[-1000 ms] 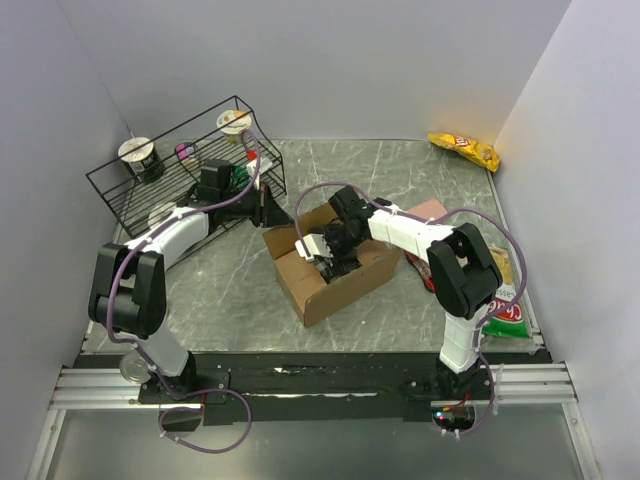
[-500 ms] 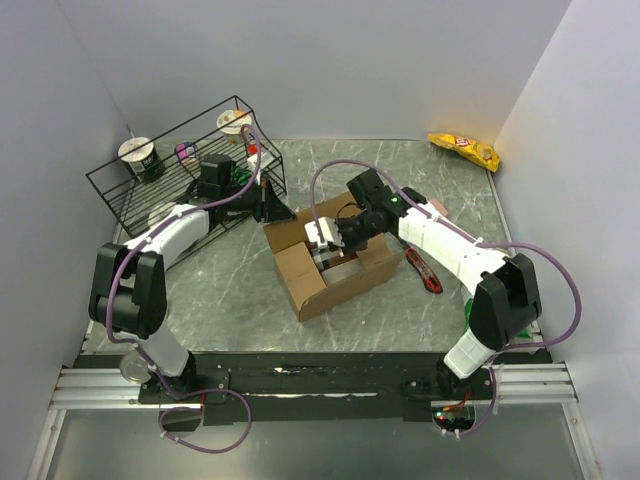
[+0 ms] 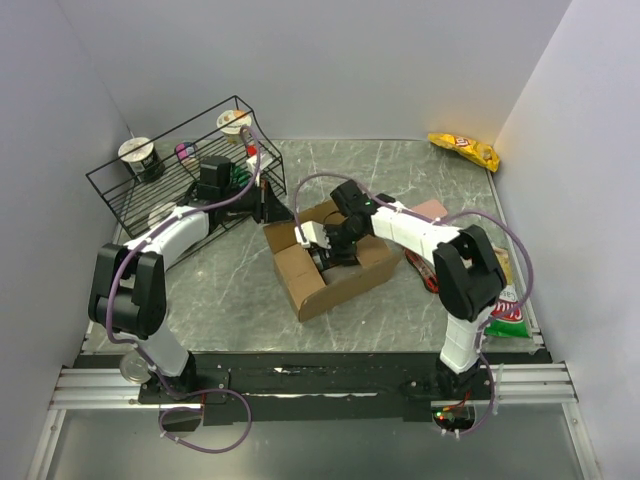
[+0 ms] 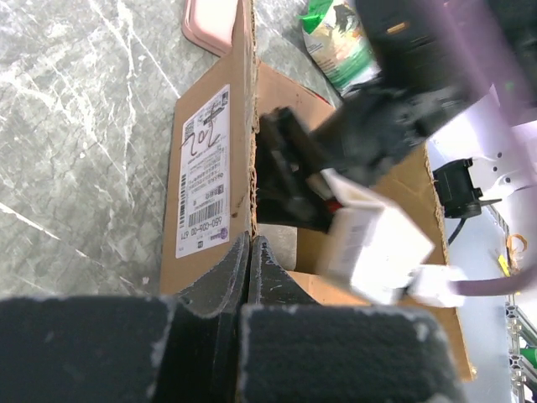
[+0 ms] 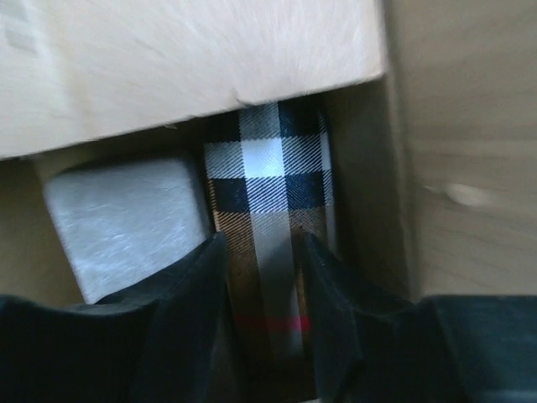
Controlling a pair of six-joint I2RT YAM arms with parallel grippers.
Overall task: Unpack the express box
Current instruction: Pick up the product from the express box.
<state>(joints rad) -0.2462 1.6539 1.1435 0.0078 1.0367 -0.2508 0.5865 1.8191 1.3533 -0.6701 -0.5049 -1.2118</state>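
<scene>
The express box (image 3: 335, 275) is a brown carton standing open mid-table, its labelled flap (image 4: 205, 168) raised. My left gripper (image 3: 268, 205) is at the box's far left corner, and in the left wrist view its jaws (image 4: 249, 248) are shut on the edge of that flap. My right gripper (image 3: 330, 250) reaches down inside the box. In the right wrist view its fingers (image 5: 262, 252) are apart over the face of a narrow plaid-patterned pack (image 5: 264, 168) standing against the box wall (image 5: 470, 168). A pale grey block (image 5: 126, 210) lies beside the pack.
A black wire rack (image 3: 180, 170) holding cups (image 3: 140, 155) stands at the back left, just behind my left arm. A yellow snack bag (image 3: 465, 150) lies at the back right. A green bag (image 3: 505, 315), a red item (image 3: 425, 275) and a pink object (image 3: 430, 210) lie right of the box.
The right arm swung out to the right and folded back again, while its gripper stayed inside the box. The left gripper kept its hold on the flap.
</scene>
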